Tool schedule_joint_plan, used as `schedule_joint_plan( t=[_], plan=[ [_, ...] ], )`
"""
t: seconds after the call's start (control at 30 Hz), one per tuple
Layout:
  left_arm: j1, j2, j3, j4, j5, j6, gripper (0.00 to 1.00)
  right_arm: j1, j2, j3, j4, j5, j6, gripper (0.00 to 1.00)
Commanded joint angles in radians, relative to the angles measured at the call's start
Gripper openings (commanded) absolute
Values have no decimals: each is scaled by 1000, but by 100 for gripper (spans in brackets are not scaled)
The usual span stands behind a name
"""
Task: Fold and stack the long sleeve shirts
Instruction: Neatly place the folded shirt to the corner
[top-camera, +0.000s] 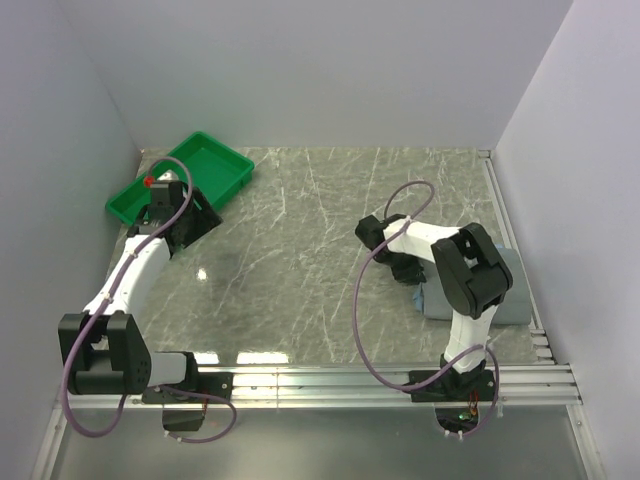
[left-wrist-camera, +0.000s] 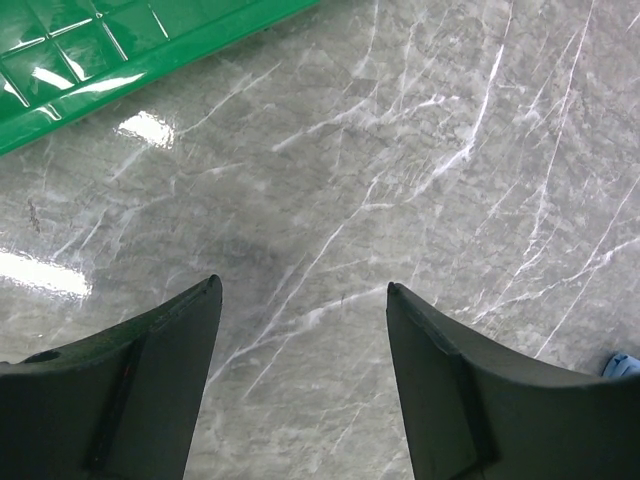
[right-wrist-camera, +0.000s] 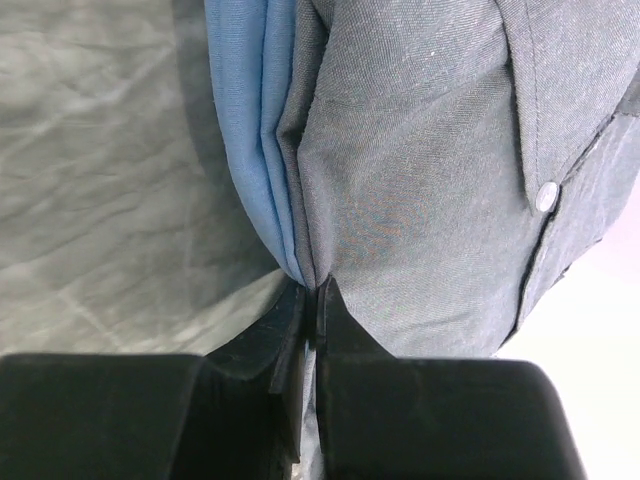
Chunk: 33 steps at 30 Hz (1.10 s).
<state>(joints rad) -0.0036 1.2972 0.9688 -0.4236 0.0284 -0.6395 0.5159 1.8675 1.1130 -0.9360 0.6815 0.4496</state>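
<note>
The right gripper (right-wrist-camera: 310, 295) is pressing its fingers together on the edge of the grey shirt (right-wrist-camera: 420, 180), at the line where that shirt is meeting the light blue shirt (right-wrist-camera: 245, 120). Whether the blue layer is also being caught cannot be told. The grey shirt is lying over the blue one, with a white button (right-wrist-camera: 546, 195) showing beside the collar. Both shirts are resting as one pile on the marble table (right-wrist-camera: 100, 150), at its right side near the right arm's base.

The left gripper (left-wrist-camera: 300, 285) is holding its fingers wide apart with nothing between them, hovering over bare table. The green tray (left-wrist-camera: 120, 50) is lying just beyond it, at the far left.
</note>
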Motion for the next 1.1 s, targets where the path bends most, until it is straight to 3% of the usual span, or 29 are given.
schedule_joint_plan(
  t=[0.0,0.1,0.27,0.37,0.4,0.53,0.7,0.83,0.93,1.07],
  plan=[
    [1,-35,-13,32,-5,26,73,-2,-53,-24,-4,40,-26,7],
    [1,-53,-28,37,-7,32,73,9,-67,-38,-23,13,-19,12],
    [1,-95,-44,30,-7,28,74,29,-109,-87,-20,-23,-9,31],
    [1,-142,-22,-29,-24,9,76,47,-159,-65,-38,-31,-6,48],
    [1,-159,-12,-70,-25,5,77,58,-191,-49,-50,-30,-2,59],
    [1,-245,114,-200,-77,30,87,98,-296,112,-135,-30,24,77],
    [1,-329,318,-380,-165,107,98,107,-528,232,-132,-76,23,84],
    [1,-468,479,-460,-258,136,99,107,-737,246,-75,-69,18,91],
    [-9,-541,554,-536,-384,110,99,107,-916,219,-15,-40,5,96],
    [-65,-613,527,-580,-522,109,99,105,-1166,160,81,7,-20,98]
  ],
)
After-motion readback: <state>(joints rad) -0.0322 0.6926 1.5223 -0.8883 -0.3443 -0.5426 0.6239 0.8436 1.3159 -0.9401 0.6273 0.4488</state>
